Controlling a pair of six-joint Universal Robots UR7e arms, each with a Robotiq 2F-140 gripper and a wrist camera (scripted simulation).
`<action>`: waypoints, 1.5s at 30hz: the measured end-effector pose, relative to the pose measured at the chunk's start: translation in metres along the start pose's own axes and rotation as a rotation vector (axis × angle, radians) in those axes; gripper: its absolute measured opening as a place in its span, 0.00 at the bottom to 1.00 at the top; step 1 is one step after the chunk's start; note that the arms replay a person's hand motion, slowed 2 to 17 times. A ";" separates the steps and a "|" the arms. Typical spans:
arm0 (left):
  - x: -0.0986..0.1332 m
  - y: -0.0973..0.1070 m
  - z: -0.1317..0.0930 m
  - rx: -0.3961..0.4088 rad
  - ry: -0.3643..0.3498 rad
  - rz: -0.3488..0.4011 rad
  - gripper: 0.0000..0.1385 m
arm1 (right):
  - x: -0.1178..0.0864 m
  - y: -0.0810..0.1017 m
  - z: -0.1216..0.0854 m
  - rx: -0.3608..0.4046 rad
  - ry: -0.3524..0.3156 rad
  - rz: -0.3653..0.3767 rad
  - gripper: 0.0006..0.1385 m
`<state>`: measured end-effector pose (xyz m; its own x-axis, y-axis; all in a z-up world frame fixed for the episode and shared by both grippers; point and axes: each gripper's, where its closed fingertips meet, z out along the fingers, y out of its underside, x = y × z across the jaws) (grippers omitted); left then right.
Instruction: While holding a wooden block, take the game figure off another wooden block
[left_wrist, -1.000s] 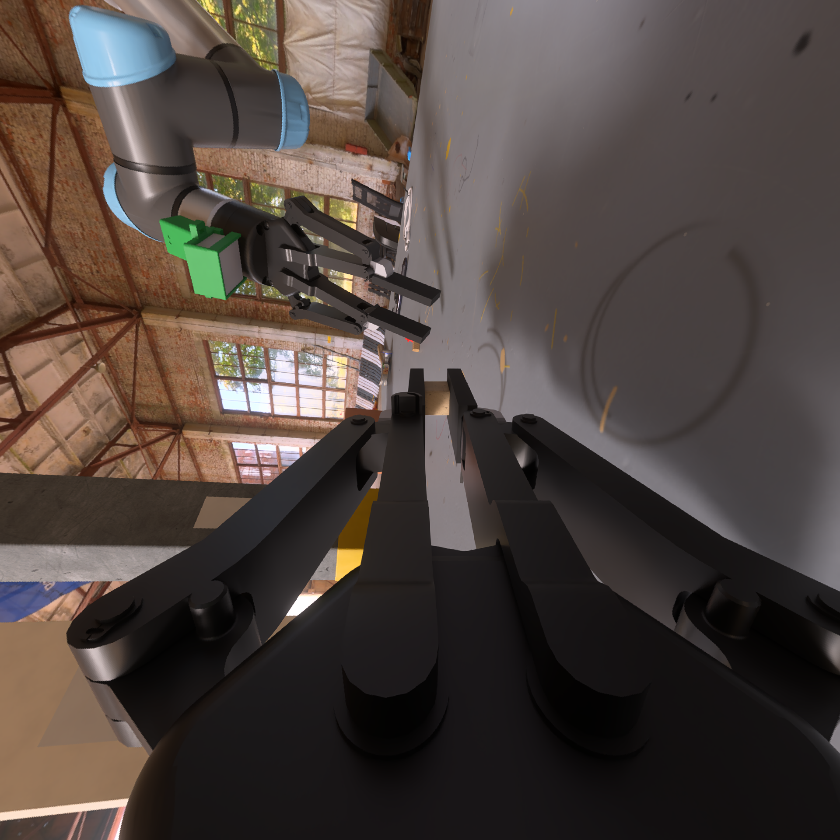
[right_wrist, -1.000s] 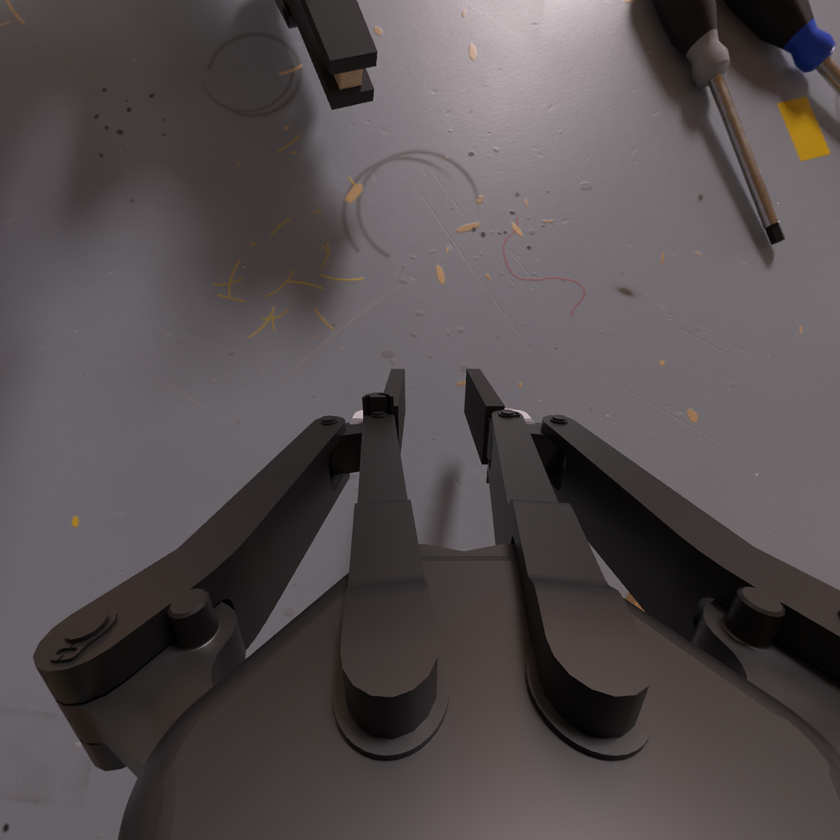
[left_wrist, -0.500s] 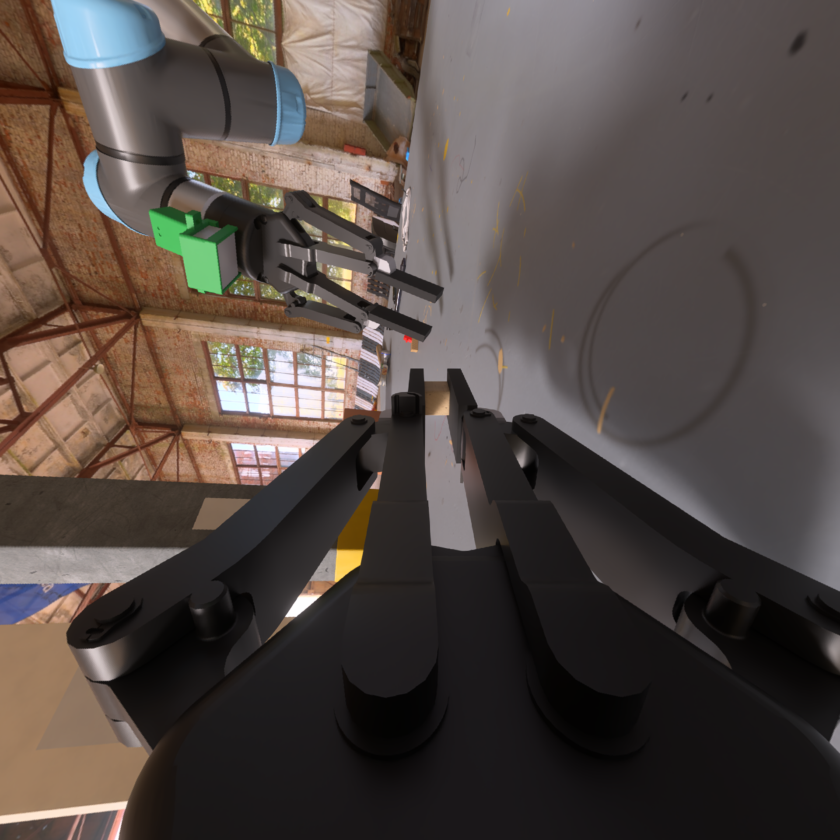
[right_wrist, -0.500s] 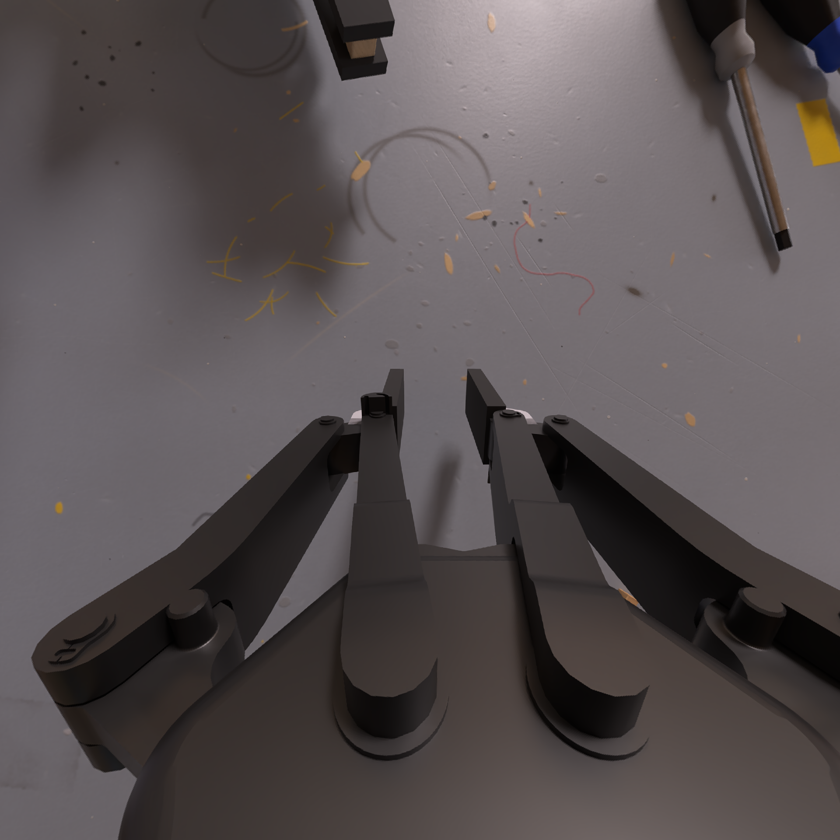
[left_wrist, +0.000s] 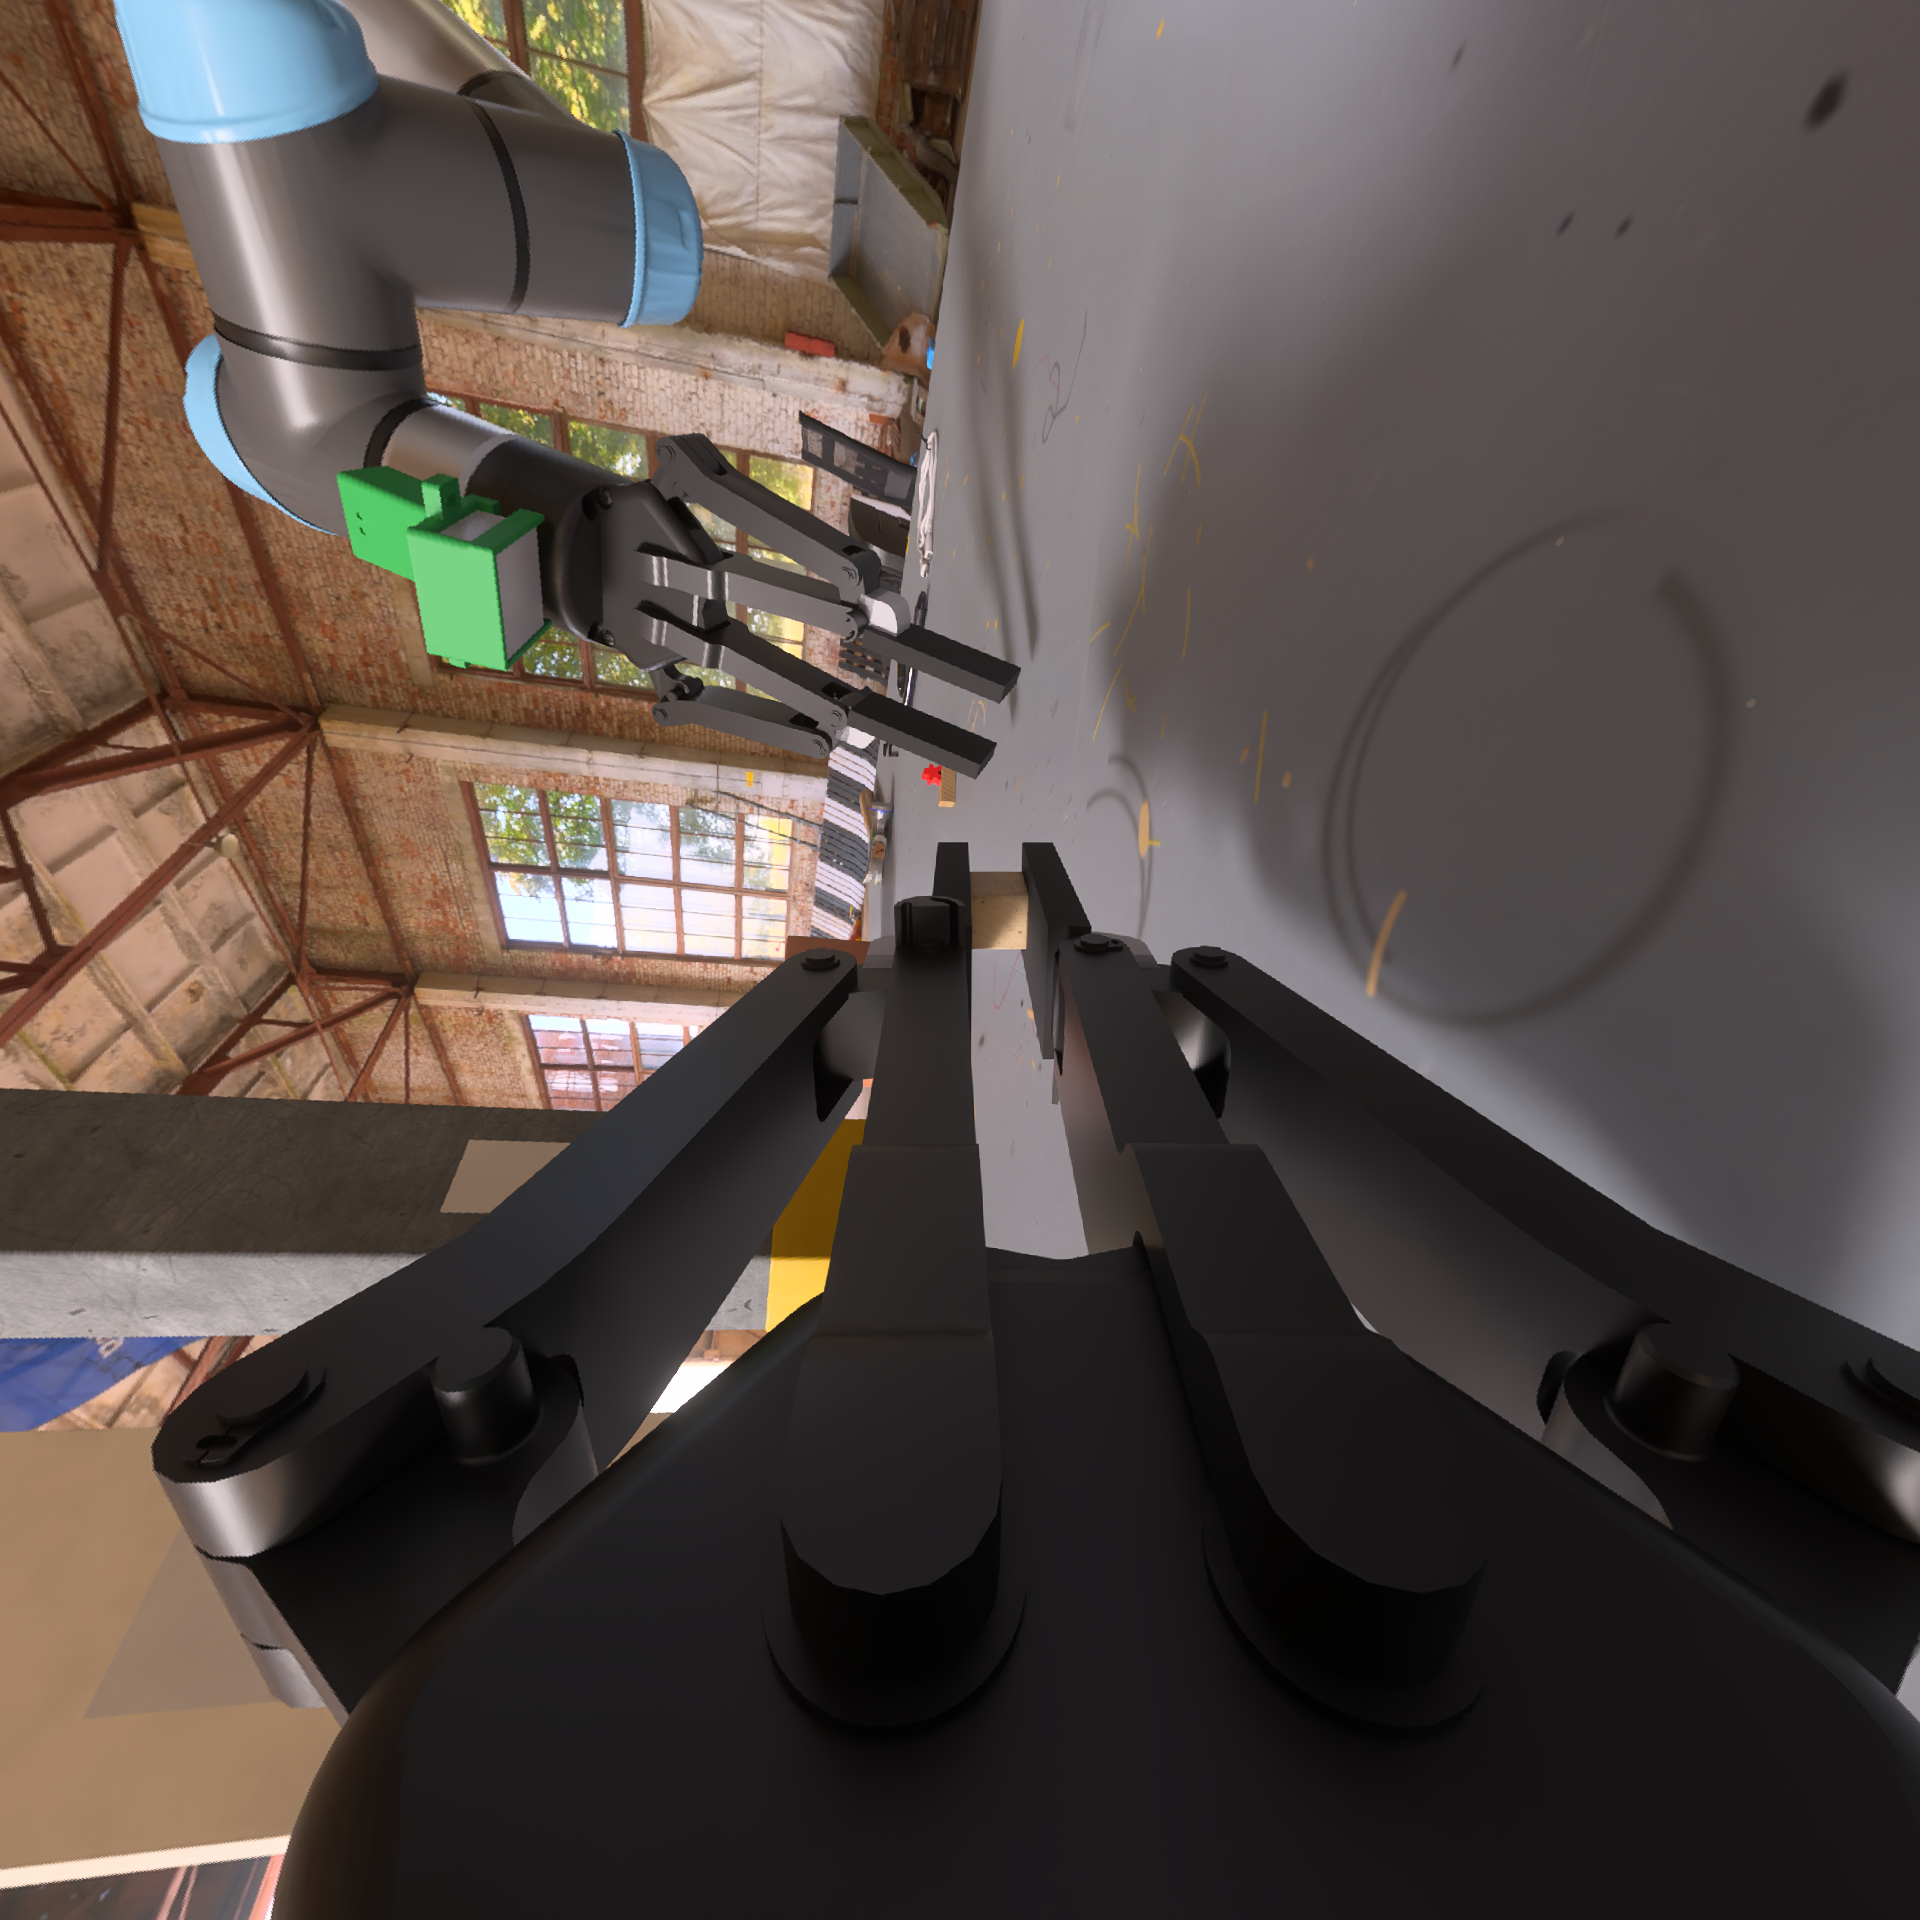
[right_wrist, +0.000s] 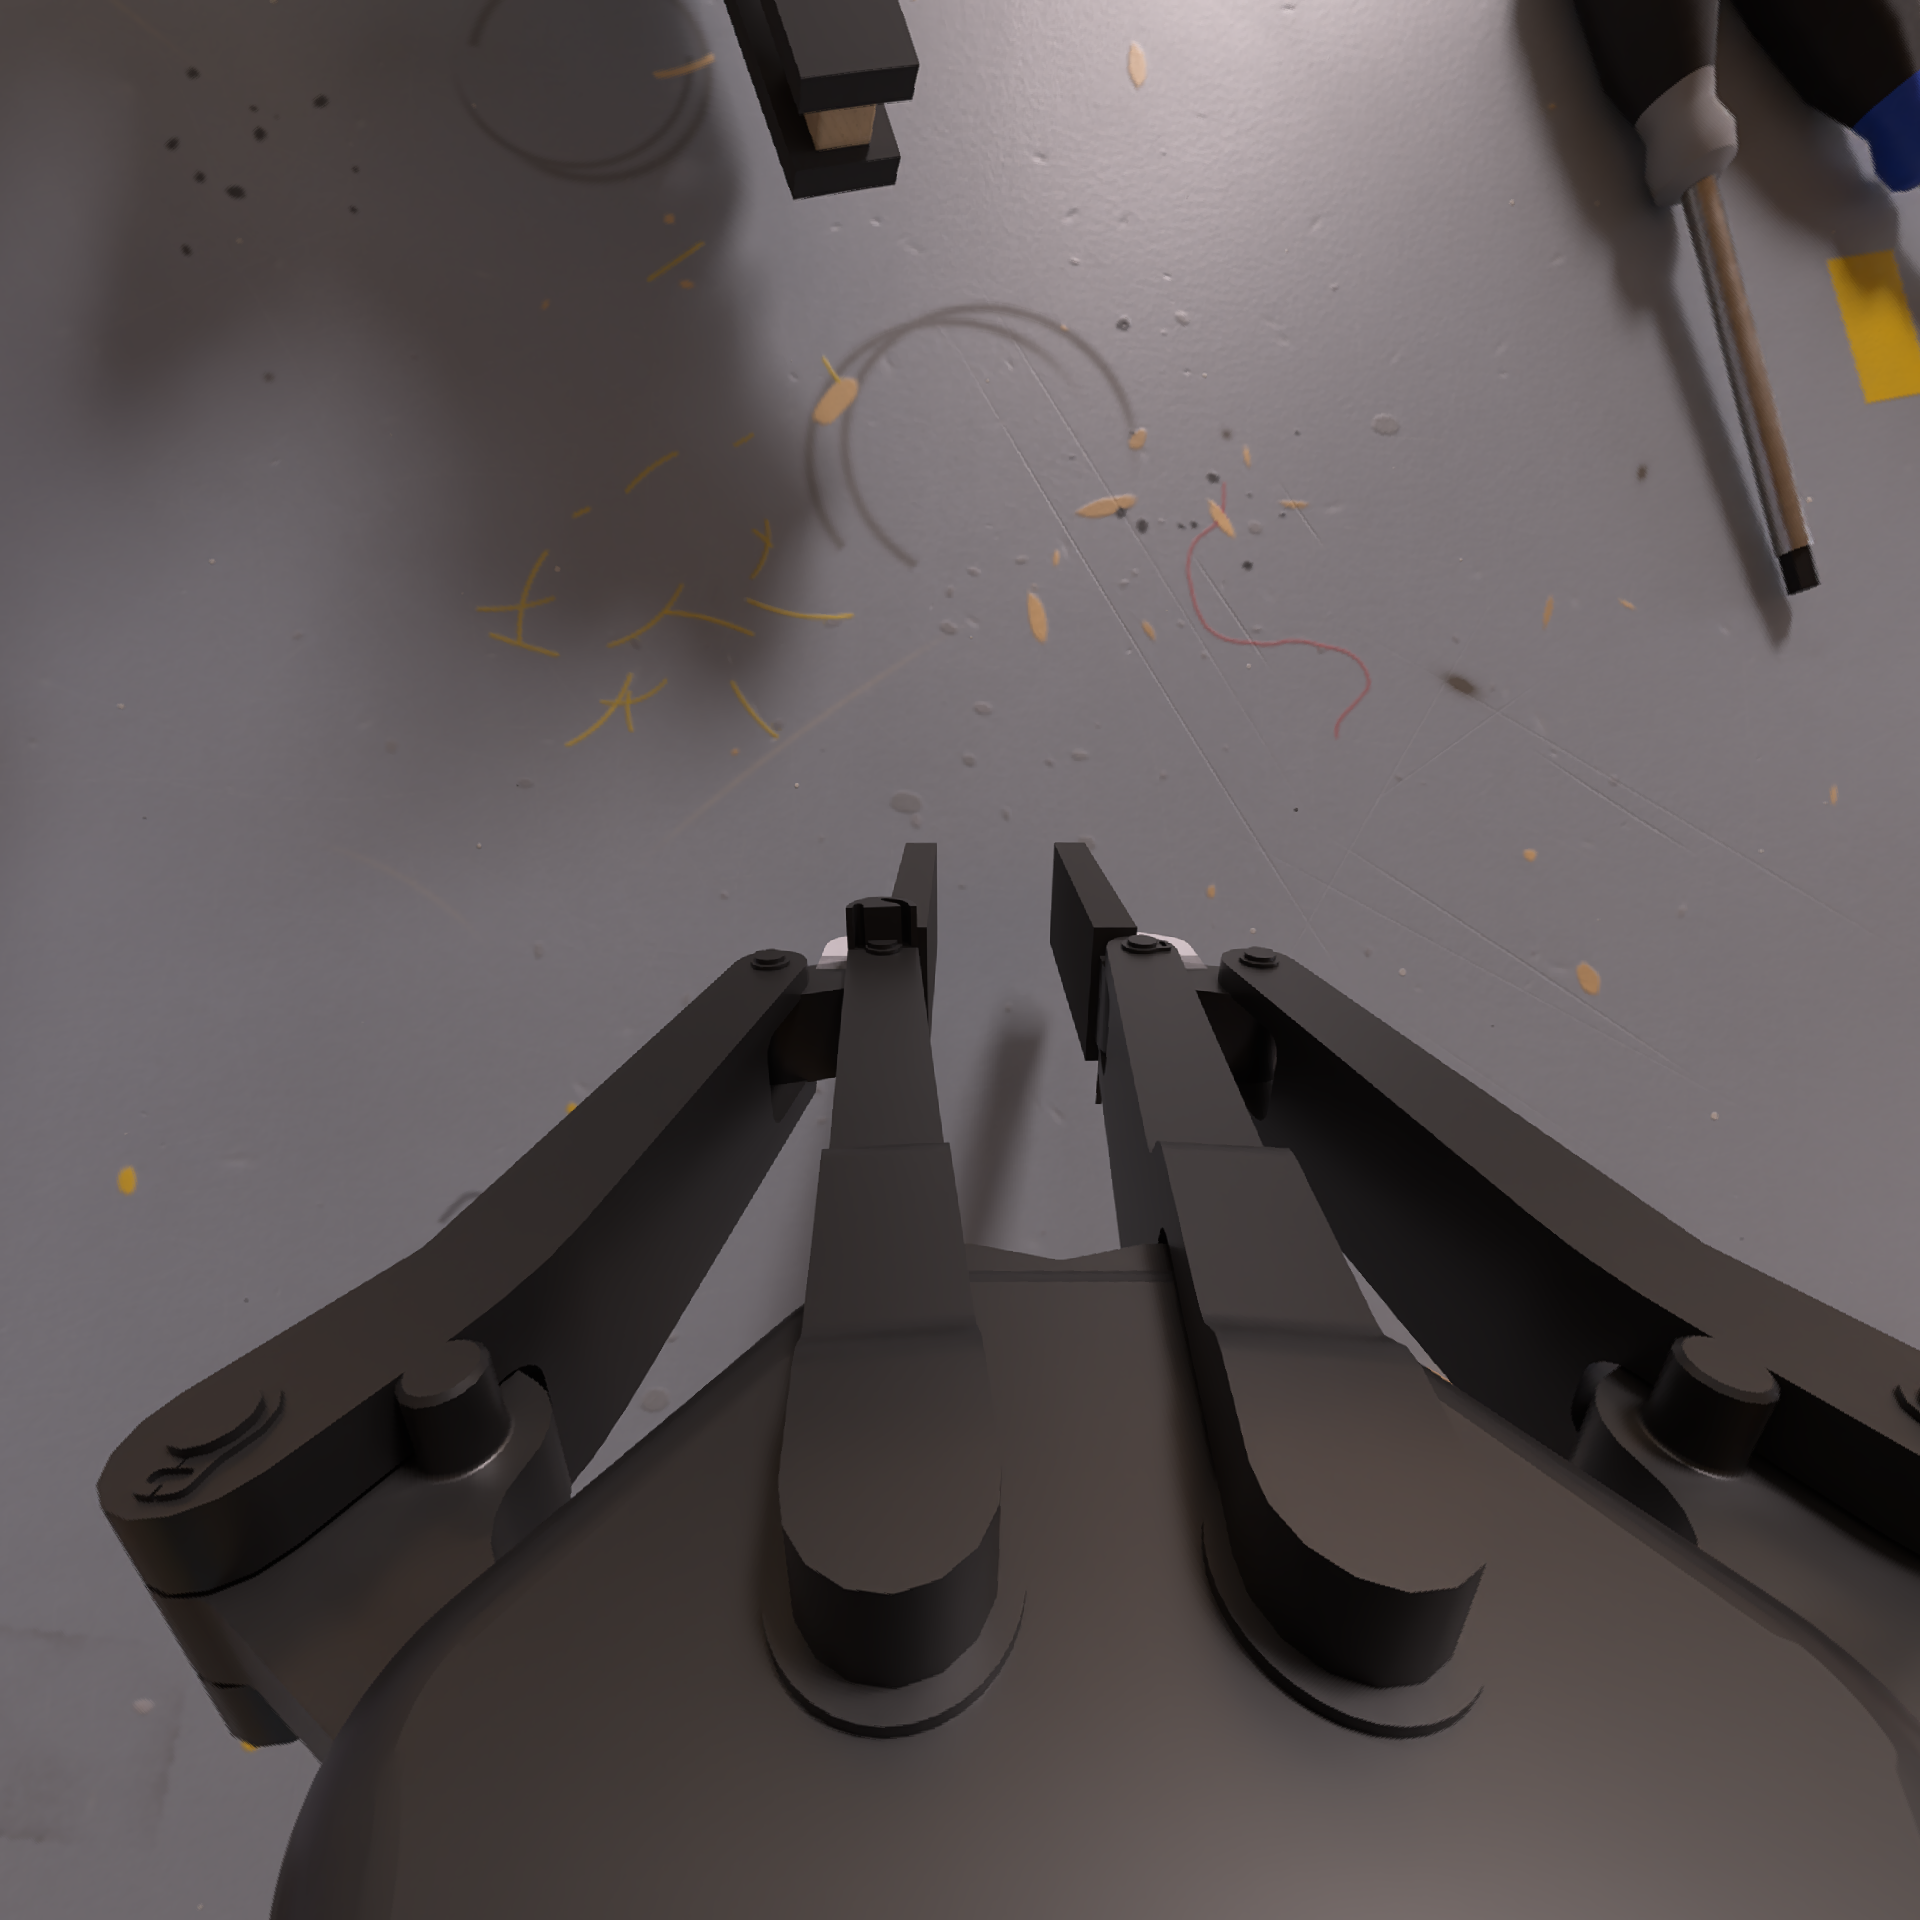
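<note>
My left gripper (left_wrist: 995, 868) is shut on a pale wooden block (left_wrist: 997, 909) and holds it above the grey table. It also shows in the right wrist view (right_wrist: 844, 130), at the top, with the block (right_wrist: 840, 127) between its fingers. My right gripper (right_wrist: 995, 873) is open and empty, pointing down at the table. In the left wrist view the right gripper (left_wrist: 985, 717) hangs farther off. Just beyond its lower finger, a small red game figure (left_wrist: 932, 774) sits on another wooden block (left_wrist: 947, 798). Neither shows in the right wrist view.
The grey table (right_wrist: 1351, 935) is scattered with wood shavings and ring marks. A screwdriver (right_wrist: 1745, 395), a blue-handled tool (right_wrist: 1886, 145) and a yellow strip (right_wrist: 1881, 322) lie at the upper right of the right wrist view.
My right gripper has shifted a little over the table, so the marks slid in its view. The red figure now shows past its lower finger. My left gripper has not moved.
</note>
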<state>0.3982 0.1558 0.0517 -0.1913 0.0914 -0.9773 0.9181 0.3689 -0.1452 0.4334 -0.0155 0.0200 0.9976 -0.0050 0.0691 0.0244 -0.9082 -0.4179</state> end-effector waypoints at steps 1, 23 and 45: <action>0.000 0.000 0.000 0.000 0.000 0.000 0.10 | 0.001 0.000 0.000 -0.002 0.005 -0.002 0.21; 0.000 -0.001 0.000 0.006 -0.003 0.007 0.10 | 0.056 -0.005 -0.013 0.052 0.194 0.196 0.19; 0.000 -0.002 -0.003 0.014 0.000 0.013 0.10 | 0.125 -0.003 -0.018 0.118 0.354 0.309 0.20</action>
<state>0.3952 0.1579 0.0525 -0.1790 0.0963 -0.9791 0.9254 0.3544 -0.1343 0.5564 -0.0207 0.0460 0.8762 -0.4282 0.2213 -0.2422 -0.7880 -0.5660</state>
